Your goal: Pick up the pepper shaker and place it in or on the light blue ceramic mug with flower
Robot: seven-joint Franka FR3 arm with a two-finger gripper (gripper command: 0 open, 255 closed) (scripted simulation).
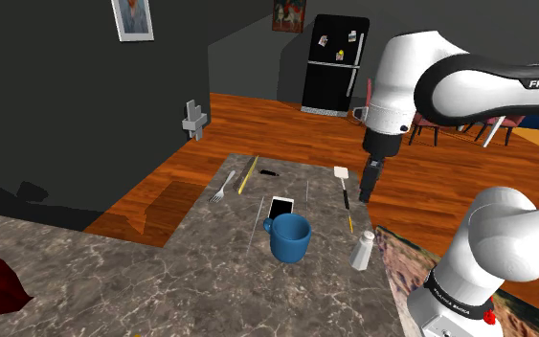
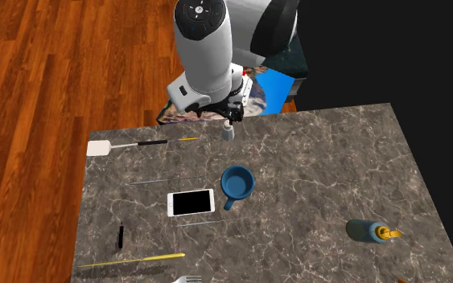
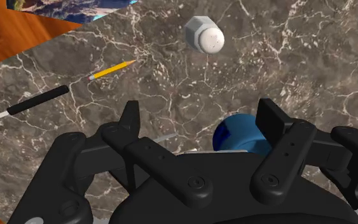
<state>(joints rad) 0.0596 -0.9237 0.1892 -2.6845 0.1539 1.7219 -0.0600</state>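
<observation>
Nothing of the task is seen to be done as yet. The all-black two-finger gripper (image 3: 199, 121) is held above the counter with its fingers spread apart and nothing between them. The small pale grey pepper shaker with a faceted body and rounded white top (image 3: 206, 35) stands upright on the counter near the edge closest to the stand. It is untouched and is seen ahead of the fingers, well apart from them. The deep blue glazed mug (image 1: 288, 237) stands upright and empty near the middle of the counter, near the shaker but not touching it; no flower can be made out on it. The whole sequence is judged to be left: the descent onto the shaker, the grasp, the lift and the carry to the mug.

The surface is a dark grey-brown marble counter with white veins (image 2: 313, 161). A white-framed smartphone with a black screen (image 2: 191, 202) is laid just beside the mug, and a white-bladed spatula with a black handle (image 2: 100, 148) lies near the shaker. The room is floored in reddish wooden boards (image 1: 286, 120), walled in dark grey, and a black refrigerator (image 1: 334, 64) is set at the far side.
</observation>
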